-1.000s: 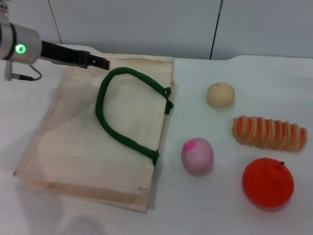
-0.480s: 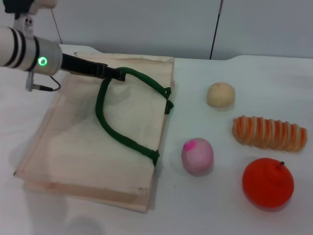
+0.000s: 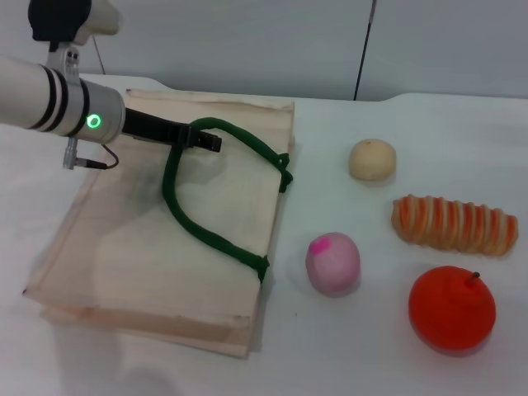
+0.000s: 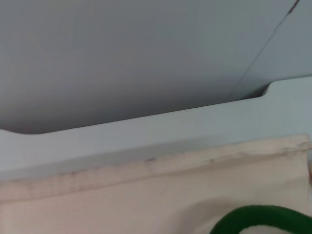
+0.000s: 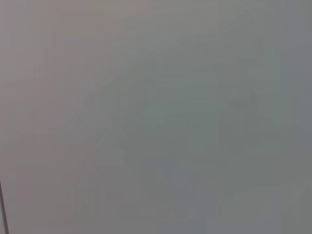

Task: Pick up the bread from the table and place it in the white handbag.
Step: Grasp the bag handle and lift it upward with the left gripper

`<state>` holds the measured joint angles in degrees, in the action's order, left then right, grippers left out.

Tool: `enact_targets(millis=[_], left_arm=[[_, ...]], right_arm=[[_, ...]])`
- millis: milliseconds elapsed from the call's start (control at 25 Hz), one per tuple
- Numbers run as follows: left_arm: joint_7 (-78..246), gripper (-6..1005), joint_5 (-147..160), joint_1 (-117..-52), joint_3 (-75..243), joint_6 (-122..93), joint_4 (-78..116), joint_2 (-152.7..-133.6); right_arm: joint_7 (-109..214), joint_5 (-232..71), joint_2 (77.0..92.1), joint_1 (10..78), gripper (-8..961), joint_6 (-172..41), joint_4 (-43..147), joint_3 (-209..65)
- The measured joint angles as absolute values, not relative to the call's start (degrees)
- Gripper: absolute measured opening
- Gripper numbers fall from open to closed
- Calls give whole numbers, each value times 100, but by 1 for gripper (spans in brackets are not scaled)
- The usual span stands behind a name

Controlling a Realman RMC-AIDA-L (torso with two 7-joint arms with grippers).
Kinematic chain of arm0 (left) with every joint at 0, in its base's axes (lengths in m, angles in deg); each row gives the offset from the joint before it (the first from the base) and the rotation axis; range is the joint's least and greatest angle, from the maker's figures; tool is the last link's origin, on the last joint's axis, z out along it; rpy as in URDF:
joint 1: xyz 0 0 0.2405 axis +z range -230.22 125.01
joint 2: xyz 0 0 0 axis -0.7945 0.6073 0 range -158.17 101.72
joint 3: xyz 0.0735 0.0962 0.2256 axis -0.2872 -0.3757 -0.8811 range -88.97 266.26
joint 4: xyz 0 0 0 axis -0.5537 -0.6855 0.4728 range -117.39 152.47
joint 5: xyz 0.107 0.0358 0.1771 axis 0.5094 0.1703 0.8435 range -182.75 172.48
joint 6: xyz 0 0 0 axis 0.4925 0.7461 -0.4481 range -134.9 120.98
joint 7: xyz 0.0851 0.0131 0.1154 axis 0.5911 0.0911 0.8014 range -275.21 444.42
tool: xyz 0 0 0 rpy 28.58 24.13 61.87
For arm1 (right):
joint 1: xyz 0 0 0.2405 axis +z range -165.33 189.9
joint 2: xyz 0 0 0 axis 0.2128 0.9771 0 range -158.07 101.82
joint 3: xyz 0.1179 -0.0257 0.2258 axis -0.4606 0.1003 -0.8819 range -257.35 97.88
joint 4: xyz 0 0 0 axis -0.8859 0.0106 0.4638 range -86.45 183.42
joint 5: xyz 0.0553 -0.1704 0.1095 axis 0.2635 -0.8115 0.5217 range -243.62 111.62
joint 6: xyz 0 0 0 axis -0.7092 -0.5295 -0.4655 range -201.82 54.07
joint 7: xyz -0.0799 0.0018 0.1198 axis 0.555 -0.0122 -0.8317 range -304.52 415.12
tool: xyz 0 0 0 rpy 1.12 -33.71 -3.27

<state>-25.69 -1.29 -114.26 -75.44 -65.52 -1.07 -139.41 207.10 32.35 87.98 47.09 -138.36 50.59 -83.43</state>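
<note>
The bread [image 3: 454,224], a ridged orange-and-cream striped loaf, lies on the white table [image 3: 371,355] at the right. The white handbag [image 3: 124,247] lies flat at the left, and its dark green handle [image 3: 198,224] loops across its top. My left gripper [image 3: 213,141] reaches in from the left over the far part of the bag, its tip at the top of the green handle. The left wrist view shows the bag's far edge [image 4: 146,195] and a bit of the handle [image 4: 263,219]. My right gripper is out of view.
A round beige bun [image 3: 372,159] sits beyond the bread. A pink-topped ball [image 3: 332,263] lies next to the bag's right edge. An orange-red fruit [image 3: 452,308] sits in front of the bread. A grey wall stands behind the table.
My left arm has moved to the right and slightly nearer, from the bag's far left corner to the top of the green handle. The other things have not moved.
</note>
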Motion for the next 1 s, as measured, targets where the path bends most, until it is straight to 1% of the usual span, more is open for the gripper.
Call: enact_targets(millis=[400,640,800,920,1000], left_arm=[[-2559,552,-191,-11360,-7545,-6525,-100,-13958],[-2063,320,-721,-11319,-7545,-6731,-100,-13987],[-1174,115,-1782,-11146,-7545,-7495,-111,-13948],[-817,112,-2454,-10992,-7545,-8142,-159,-13893],[-734,111,-2760,-10873,-7545,-8554,-163,-13803]], right_arm=[[20741,3228,8798,4667,887,-13829,5071,-8343],[20743,3225,8800,4659,887,-13829,5077,-8343],[20739,3223,8803,4656,887,-13829,5078,-8342],[20723,3223,8802,4656,887,-13829,5085,-8343],[20721,3221,8801,4657,887,-13830,5085,-8342]])
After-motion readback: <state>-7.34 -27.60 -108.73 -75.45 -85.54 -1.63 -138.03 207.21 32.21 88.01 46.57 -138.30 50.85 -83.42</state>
